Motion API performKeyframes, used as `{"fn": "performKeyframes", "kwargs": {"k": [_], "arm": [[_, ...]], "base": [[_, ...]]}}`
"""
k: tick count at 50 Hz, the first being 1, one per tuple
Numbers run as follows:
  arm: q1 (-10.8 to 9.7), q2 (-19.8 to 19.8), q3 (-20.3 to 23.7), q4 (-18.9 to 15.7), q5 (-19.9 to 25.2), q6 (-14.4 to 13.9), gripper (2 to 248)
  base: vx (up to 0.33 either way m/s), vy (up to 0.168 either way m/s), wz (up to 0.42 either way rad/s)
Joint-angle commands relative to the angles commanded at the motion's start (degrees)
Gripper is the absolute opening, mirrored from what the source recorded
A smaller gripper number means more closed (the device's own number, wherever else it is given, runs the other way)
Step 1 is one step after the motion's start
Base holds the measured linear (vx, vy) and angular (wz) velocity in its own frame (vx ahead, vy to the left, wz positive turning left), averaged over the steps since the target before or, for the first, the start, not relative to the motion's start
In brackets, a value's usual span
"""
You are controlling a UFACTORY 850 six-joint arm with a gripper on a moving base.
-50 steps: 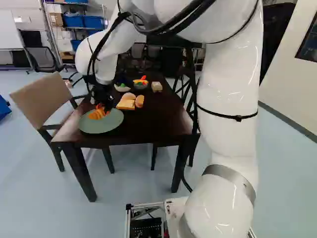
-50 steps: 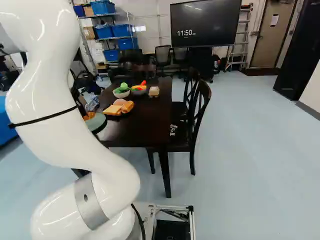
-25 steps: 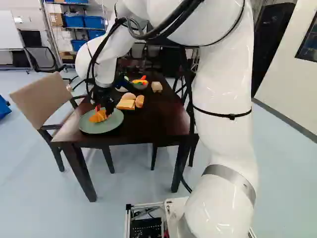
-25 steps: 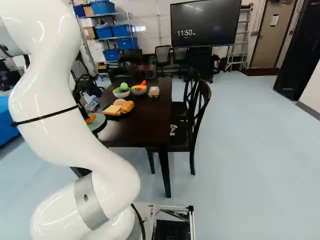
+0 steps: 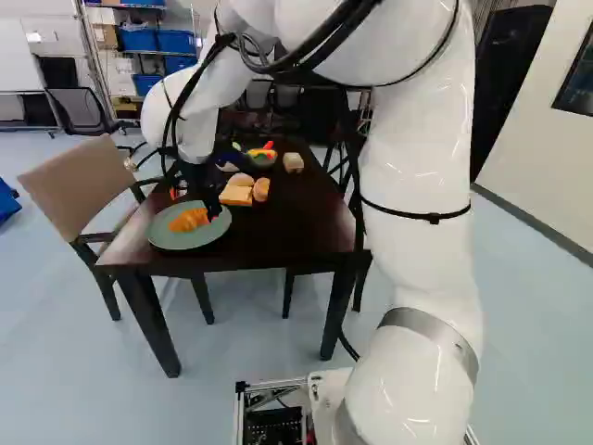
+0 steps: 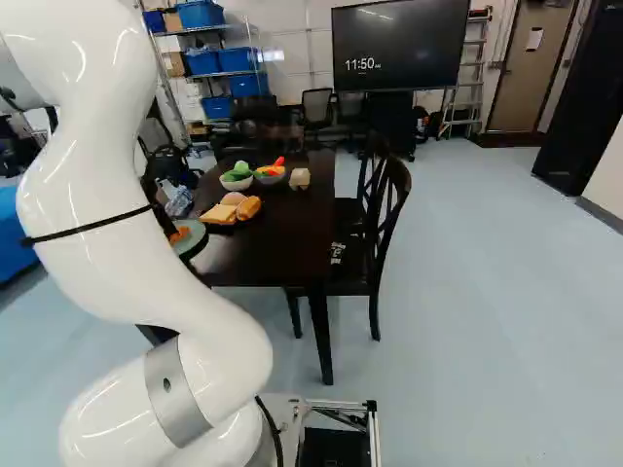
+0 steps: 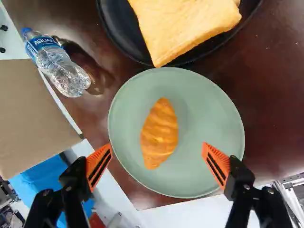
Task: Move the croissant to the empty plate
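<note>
Where the plate (image 7: pixel 209 114) flattens, a ridged croissant (image 7: pixel 160 134) lies.

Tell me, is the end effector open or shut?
The end effector is open: its orange pads stand apart, with the croissant on the green plate touching neither.

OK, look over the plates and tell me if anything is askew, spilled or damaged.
One thing looks slightly askew: a corner of the bread pokes out to the rim of the dark plate, toward the green plate. The croissant lies well within the green plate, and I see no spill or damage.
</note>
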Motion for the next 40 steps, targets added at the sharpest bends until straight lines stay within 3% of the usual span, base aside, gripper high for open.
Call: {"fn": "performKeyframes", "kwargs": {"k": [40], "arm": [[0.0, 6.13, 1.06, 0.0, 0.0, 0.0, 247]], "base": [[0.0, 0.0, 0.0]]}}
